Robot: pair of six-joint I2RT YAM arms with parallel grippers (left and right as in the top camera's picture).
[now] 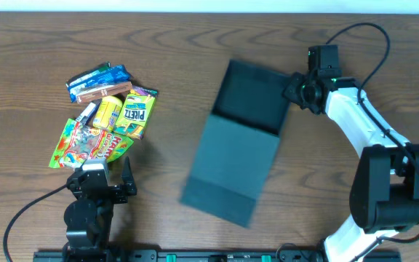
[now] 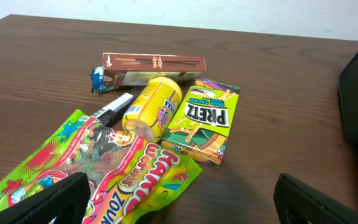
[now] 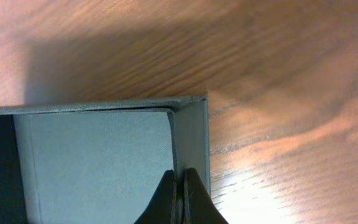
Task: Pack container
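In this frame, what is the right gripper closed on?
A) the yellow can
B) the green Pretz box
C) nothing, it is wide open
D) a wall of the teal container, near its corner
D: in the right wrist view, the right gripper is pinched shut on the thin wall of the container, beside a corner.

Overhead: bright, even light; soft shadow beside the container (image 1: pixel 231 164).
Right wrist glare: warm sheen on the table (image 3: pixel 272 180), right of the right gripper (image 3: pixel 180 183).
Right wrist shadow: dark band beyond the fingertips.
Left wrist focus: sharp mid-field; left gripper (image 2: pixel 182 202) fingers blurred.
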